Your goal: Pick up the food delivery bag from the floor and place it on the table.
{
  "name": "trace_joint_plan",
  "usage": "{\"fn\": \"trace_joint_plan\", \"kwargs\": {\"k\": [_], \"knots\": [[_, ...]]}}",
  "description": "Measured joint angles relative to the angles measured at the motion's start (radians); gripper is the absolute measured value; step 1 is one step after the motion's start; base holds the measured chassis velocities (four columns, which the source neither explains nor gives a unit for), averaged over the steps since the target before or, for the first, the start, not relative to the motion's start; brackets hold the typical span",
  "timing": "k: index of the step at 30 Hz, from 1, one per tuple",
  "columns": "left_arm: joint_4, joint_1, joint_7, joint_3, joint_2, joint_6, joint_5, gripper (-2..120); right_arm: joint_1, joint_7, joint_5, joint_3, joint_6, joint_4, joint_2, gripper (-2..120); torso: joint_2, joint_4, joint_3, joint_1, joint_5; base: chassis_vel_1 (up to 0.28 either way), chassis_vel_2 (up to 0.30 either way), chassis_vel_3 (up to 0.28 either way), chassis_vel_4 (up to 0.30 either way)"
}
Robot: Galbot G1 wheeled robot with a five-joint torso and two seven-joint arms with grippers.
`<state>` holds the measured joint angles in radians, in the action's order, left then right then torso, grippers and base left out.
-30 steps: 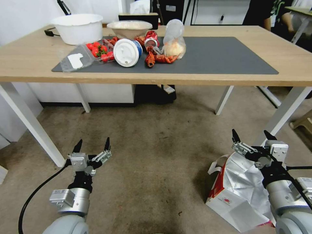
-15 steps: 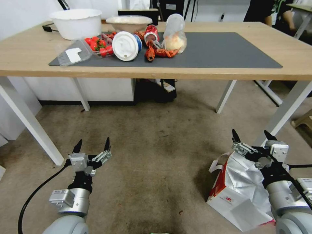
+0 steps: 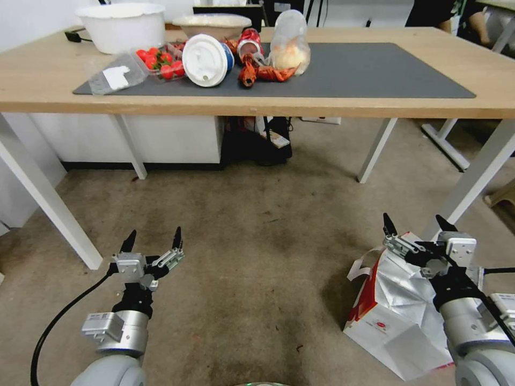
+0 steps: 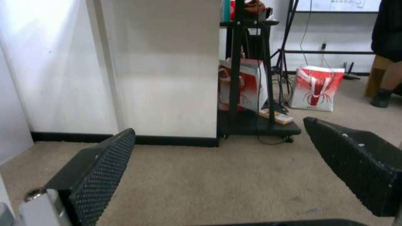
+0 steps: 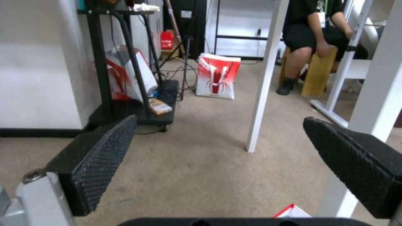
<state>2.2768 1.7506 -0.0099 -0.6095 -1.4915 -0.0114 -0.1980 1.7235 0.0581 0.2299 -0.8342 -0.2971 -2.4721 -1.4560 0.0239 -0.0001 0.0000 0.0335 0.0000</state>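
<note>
Bag time: the food delivery bag (image 3: 399, 316) sits on the floor (image 3: 257, 241), under the right gripper (image 3: 416, 228), whose fingers are spread wide. The left gripper (image 3: 153, 241) is spread wide too.

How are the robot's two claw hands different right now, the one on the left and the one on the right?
The left gripper hangs over bare floor with nothing beneath it, while the right gripper is poised just above the food delivery bag, in front of the bag's open foil top in the head view. The left gripper sits farther from the table leg than the right one. Both are open, empty and pointing toward the table.
</note>
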Motion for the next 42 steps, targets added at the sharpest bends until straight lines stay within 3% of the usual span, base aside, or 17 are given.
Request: {"fn": "trace_joint_plan", "kwargs": {"k": [21,30,37,39,42], "knots": [[-0.017,-0.009,0.001,0.0,0.003,-0.008,-0.001,100,0.001,-0.014,-0.004,-0.009,-0.012,0.007,0.01,100,0.003,0.0,0.0,-0.001,0.0,0.0,0.0,0.0,0.0],[-0.02,-0.009,0.001,-0.002,0.008,-0.012,-0.009,100,0.007,-0.096,-0.001,-0.052,-0.112,0.015,0.035,100,0.005,0.0001,0.0,0.0,0.0,0.0,0.0,0.0,0.0],[-0.016,0.002,0.001,-0.007,0.0,-0.017,-0.007,100,-0.004,-0.202,0.043,-0.152,-0.18,0.13,0.078,100,0.006,0.0,0.0,0.0,0.0003,0.0,0.0,0.0,0.0],[-0.014,0.004,0.0,-0.008,-0.005,-0.018,-0.005,100,-0.024,-0.229,0.079,-0.221,-0.187,0.239,0.106,100,0.007,-0.0002,0.0,0.0,0.0004,0.0,0.0,0.0,0.0],[-0.014,0.004,0.0,-0.008,-0.004,-0.018,-0.005,100,-0.046,-0.252,0.105,-0.247,-0.187,0.323,0.133,100,0.007,-0.0001,0.0,0.0,0.0001,0.0,0.0,0.0,0.0]]}}
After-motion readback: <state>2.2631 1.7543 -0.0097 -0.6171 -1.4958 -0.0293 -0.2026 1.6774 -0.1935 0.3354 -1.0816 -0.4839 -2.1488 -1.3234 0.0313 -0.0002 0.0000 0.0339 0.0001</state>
